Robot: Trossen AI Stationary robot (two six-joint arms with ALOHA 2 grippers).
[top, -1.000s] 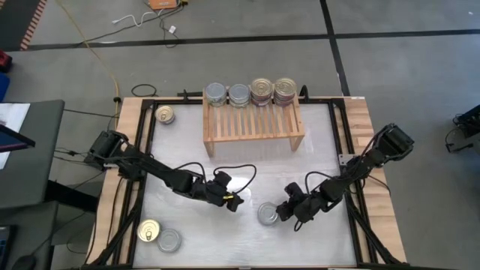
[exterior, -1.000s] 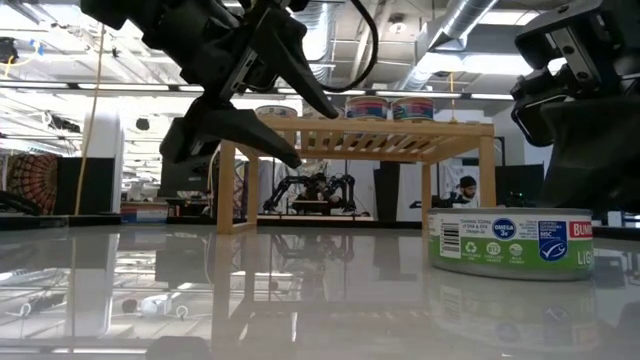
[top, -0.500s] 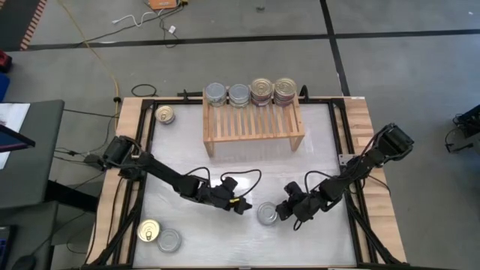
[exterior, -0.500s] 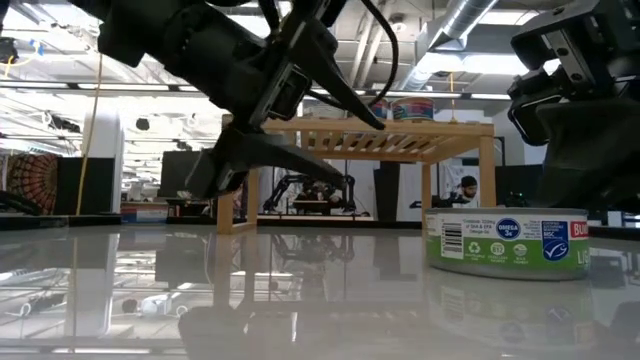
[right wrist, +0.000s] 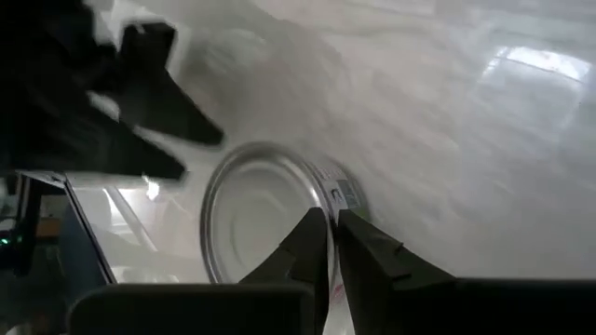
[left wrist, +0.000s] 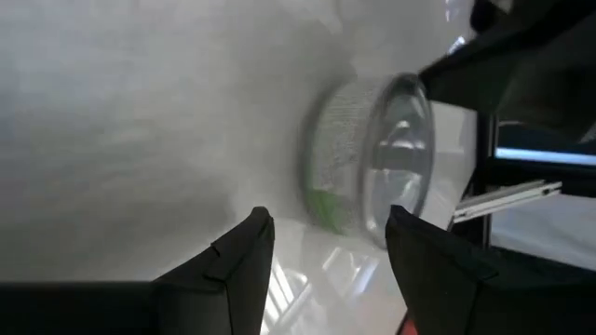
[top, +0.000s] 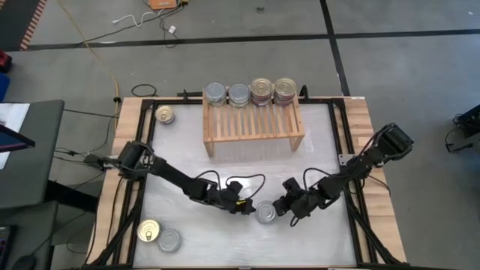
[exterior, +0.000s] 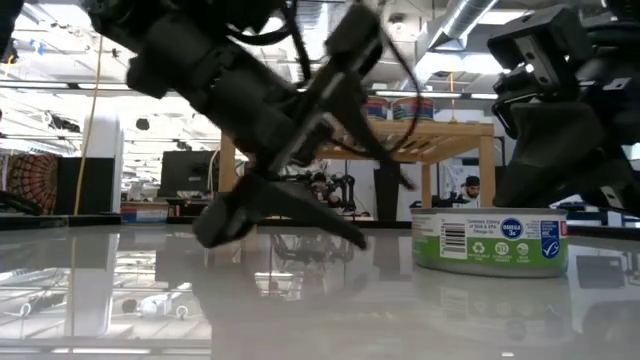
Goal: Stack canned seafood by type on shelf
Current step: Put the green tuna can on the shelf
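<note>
Over at the left edge we've got a dark desk (top: 26, 150) beside the rig, and grey floor with black tape lines (top: 330, 34) all around it. The work surface is a glossy white tabletop (top: 187, 161) with light wood side rails, shiny enough that in the low view it mirrors the ceiling lights and the open room with white pipes behind.

Near the front left corner sit a round gold pull-tab tin (top: 149, 231) and a plain silver-topped tin (top: 170, 241), touching each other. Another gold-lidded tin (top: 165, 115) sits alone at the back left, just beside the small light-wood slatted shelf (top: 253, 124). Along the shelf's back edge we see four stacks of tins: two silver-topped (top: 216, 93) on the left, two gold-topped (top: 262, 90) on the right.

The left gripper (top: 245, 208) is low over the table, fingers spread apart with nothing between them, pointing at the flat silver tin with the green-and-white label (top: 265, 213) in the front middle. In the left wrist view that tin (left wrist: 372, 154) sits just past the fingertips.

On the tin's other side, the right gripper (top: 280, 207) is right up against it, fingers pressed nearly together, empty.
</note>
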